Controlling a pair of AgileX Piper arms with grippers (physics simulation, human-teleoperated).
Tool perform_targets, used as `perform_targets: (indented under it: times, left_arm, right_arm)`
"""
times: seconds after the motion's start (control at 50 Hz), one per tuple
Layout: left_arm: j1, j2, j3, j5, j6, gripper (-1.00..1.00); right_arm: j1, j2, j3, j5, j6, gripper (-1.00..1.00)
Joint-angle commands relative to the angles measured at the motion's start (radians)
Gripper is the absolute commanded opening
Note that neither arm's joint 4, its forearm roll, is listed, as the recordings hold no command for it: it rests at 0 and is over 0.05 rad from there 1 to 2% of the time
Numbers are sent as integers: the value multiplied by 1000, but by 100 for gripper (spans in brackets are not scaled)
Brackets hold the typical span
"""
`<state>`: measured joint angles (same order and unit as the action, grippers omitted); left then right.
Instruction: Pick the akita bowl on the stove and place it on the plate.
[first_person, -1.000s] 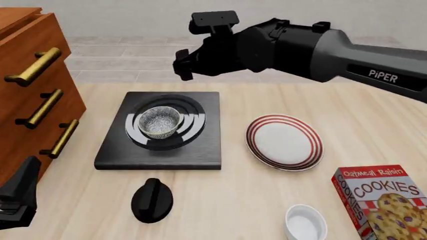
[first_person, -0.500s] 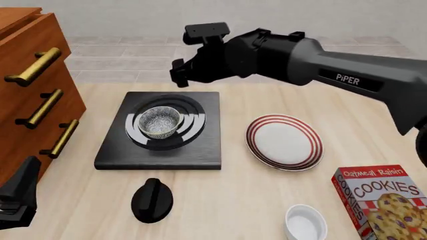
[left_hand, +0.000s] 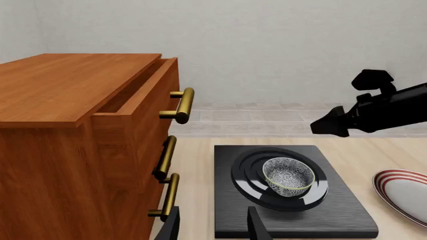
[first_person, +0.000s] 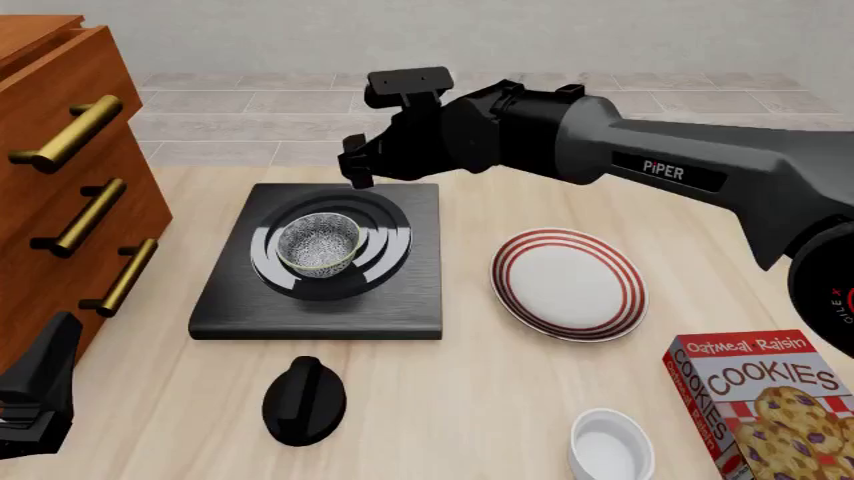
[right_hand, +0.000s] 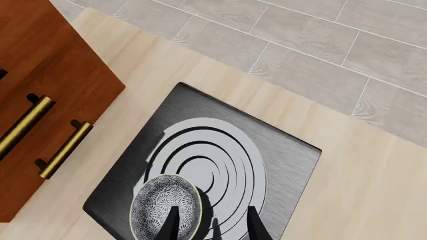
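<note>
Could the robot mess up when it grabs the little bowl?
Maybe. The right gripper hangs open above the stove's far edge, not yet centred over the akita bowl. If it comes down off-centre, a finger could hit the rim and tip or push the bowl off the burner rings. The bowl is round and small, so it might slip while being carried to the plate.

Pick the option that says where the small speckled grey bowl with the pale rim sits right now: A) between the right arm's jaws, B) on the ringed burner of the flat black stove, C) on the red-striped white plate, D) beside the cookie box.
B: the small speckled grey bowl rests on the white burner rings of the flat black stove, apart from the bare red-striped plate; the right gripper hovers above the stove, holding nothing.
</note>
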<state>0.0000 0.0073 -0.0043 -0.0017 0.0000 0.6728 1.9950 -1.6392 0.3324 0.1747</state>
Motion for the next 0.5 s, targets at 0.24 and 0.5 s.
perform_targets:
  times: [0.24,0.5]
  left_arm:
    - [0,0,0,0,0,100]
    - [0,0,0,0,0,100]
  right_arm:
    - [5,32,15,-27,18,100]
    - [5,61,6,-34,21,100]
